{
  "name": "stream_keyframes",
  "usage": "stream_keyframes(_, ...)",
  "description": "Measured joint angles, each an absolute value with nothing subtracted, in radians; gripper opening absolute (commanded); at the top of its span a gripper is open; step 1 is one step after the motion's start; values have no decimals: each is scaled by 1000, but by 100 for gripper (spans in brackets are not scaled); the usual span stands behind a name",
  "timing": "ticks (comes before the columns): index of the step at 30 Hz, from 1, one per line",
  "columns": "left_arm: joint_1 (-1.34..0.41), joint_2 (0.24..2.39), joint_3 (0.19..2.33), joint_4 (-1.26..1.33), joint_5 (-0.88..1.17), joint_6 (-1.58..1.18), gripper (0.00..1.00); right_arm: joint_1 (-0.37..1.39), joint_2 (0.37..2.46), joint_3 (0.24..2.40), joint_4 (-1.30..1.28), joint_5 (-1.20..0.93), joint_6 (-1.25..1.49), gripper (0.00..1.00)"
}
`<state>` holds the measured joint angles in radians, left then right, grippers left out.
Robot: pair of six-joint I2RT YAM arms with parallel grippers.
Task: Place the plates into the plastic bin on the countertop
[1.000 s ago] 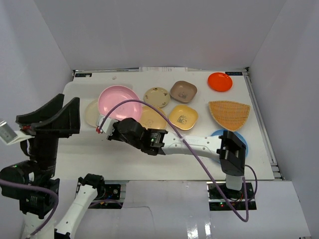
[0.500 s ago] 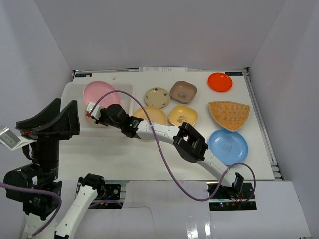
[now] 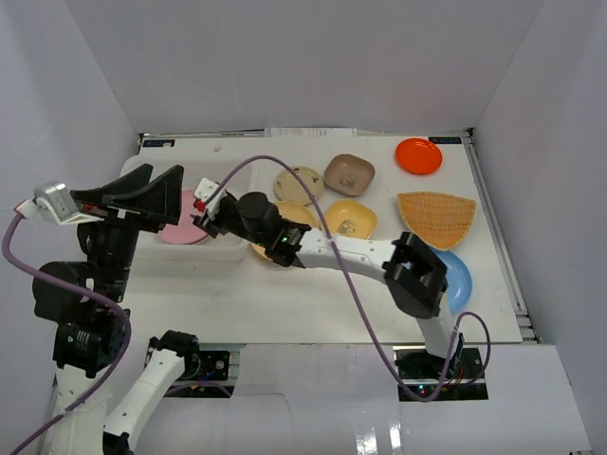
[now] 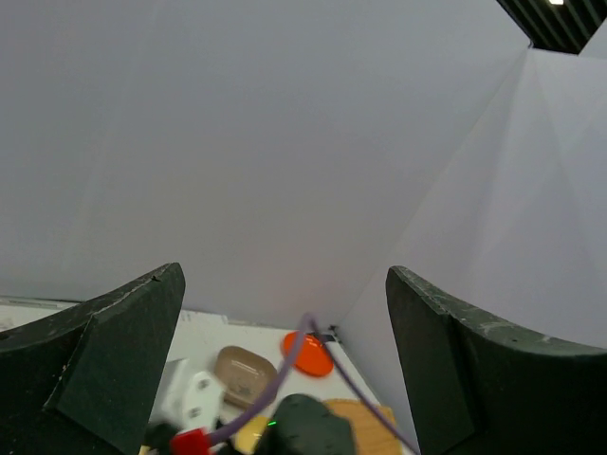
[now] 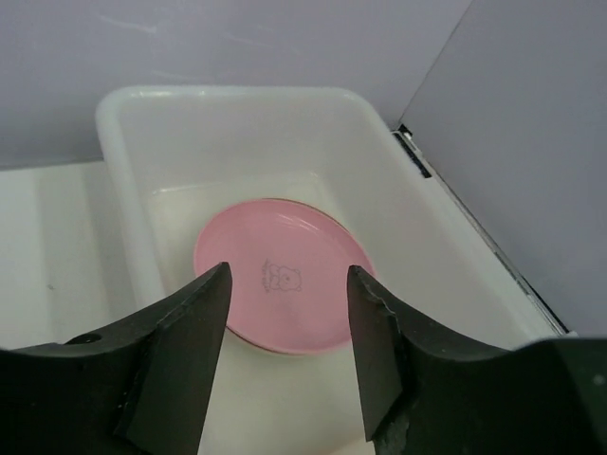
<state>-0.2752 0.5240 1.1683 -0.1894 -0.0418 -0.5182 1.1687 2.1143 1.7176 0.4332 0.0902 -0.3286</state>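
My right gripper (image 5: 286, 282) hangs empty, fingers apart, over the shallow translucent white plastic bin (image 5: 123, 180). The round pink plate (image 5: 285, 237) lies flat inside. The round tan plate (image 3: 296, 212) sits just right of the bin, nearer this arm than my left gripper (image 4: 285, 280), which is raised and also apart.

White countertop (image 3: 237, 303) carries plastic bin (image 3: 223, 249) and plates (image 3: 418, 155).

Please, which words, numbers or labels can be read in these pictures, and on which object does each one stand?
No text can be read in any view.
Pink plate in the bin: a small print at its centre, too small to read.
Left sticker at the far edge of the table: dark, too small to read.
Right sticker at the same edge: too small to read.
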Motion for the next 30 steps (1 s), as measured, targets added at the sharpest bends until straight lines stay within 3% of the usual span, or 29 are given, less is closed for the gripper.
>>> stream_keyframes(5, -275, 649, 1163, -184, 84, -570, 83, 1125, 1676, 1292, 538, 184, -229, 47)
stream_keyframes(9, -288, 827, 1097, -155, 236, -605, 76, 1068, 1299, 912, 551, 320, -96, 46)
stream_keyframes(16, -648, 1310, 1057, -249, 147, -538, 76, 953, 794, 465, 117, 503, 237, 52)
stream_keyframes(18, -738, 1404, 1058, -290, 74, -509, 76, 921, 696, 413, -19, 530, 317, 60)
stream_keyframes(24, -833, 1591, 1113, -378, -96, -432, 83, 838, 624, 394, -254, 569, 447, 74)
stream_keyframes(30, -873, 1709, 1126, -408, -199, -370, 86, 752, 699, 395, -336, 573, 469, 72)
